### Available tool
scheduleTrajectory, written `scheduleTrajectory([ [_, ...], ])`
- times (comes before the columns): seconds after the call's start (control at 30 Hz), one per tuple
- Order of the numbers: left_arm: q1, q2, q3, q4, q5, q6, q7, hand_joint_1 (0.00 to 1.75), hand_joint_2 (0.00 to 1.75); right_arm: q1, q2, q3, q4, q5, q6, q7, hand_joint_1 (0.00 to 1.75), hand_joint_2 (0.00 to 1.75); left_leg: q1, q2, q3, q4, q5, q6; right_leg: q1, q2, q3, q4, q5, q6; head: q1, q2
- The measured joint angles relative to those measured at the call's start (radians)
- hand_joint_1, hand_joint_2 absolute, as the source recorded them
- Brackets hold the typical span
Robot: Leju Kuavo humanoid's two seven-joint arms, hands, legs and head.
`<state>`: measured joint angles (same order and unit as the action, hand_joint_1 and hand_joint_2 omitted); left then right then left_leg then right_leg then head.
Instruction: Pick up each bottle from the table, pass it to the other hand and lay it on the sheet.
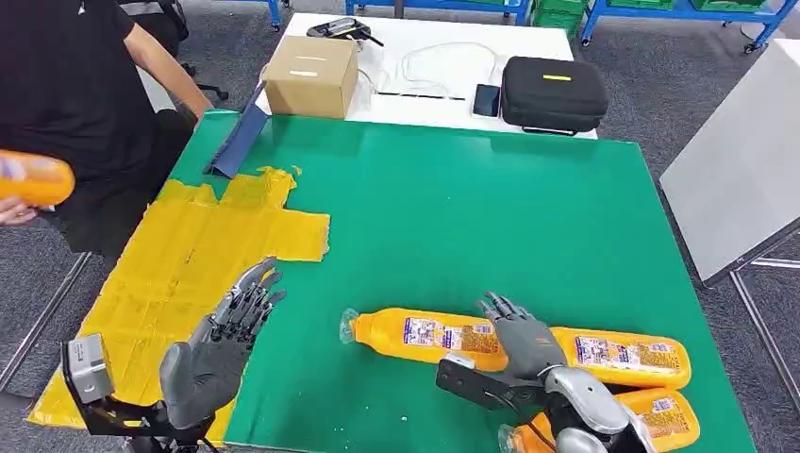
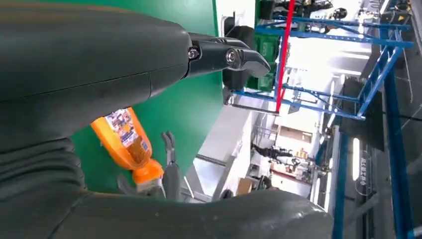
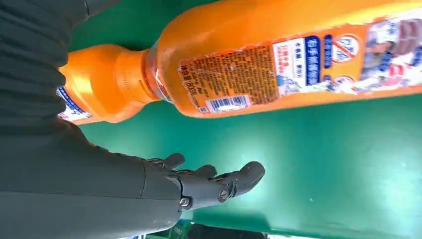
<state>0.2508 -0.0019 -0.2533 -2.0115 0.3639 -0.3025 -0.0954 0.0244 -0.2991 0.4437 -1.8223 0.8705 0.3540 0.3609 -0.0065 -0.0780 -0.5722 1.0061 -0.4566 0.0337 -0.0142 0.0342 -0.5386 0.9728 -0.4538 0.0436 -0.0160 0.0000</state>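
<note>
A green table top [image 1: 491, 208] takes up most of the head view, with a yellow sheet [image 1: 189, 264] taped over its left part. Beyond it stands a white table [image 1: 425, 57] carrying a cardboard box [image 1: 311, 75], a black zipped case [image 1: 553, 92], a phone [image 1: 487, 99] and loose white cables [image 1: 425, 71]. The floor is grey carpet, and a tilted white board [image 1: 741, 179] stands to the right. A person in black [image 1: 75, 85] sits at the left edge, holding an orange bottle [image 1: 33, 177] off the table.

Three orange bottles lie on the green surface near the robot: the near-left bottle [image 1: 420, 336] points its cap left, the right bottle [image 1: 627, 357] lies in line just to its right, and a third bottle [image 1: 651, 420] lies nearest the robot. Each has an orange body and a blue, white and orange printed label.

The left hand [image 1: 222, 344] hangs over the edge between sheet and green, fingers spread and holding nothing. The right hand [image 1: 519, 335] lies across the junction of the two aligned bottles, fingers extended rather than curled round them.

The right wrist view shows close up what the head view cannot: the label's barcode and fine print on a bottle [image 3: 278, 64], and the fingers [image 3: 224, 181] apart above bare green. The left wrist view looks out to blue shelving [image 2: 348, 74] and bright room lights, with a bottle [image 2: 127, 142] beyond the hand.
</note>
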Motion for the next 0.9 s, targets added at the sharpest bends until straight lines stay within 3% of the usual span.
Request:
scheduleTrajectory([
  [0.9, -0.045, 0.005, -0.024, 0.006, 0.014, -0.018, 0.012, 0.00, 0.00, -0.078, 0.027, 0.057, 0.188, -0.030, 0.011, -0.031, 0.00, 1.75, 0.000, 0.000, -0.001, 0.000, 0.000, 0.000, 0.000, 0.000, 0.000, 0.000, 0.000, 0.000, 0.000, 0.000],
])
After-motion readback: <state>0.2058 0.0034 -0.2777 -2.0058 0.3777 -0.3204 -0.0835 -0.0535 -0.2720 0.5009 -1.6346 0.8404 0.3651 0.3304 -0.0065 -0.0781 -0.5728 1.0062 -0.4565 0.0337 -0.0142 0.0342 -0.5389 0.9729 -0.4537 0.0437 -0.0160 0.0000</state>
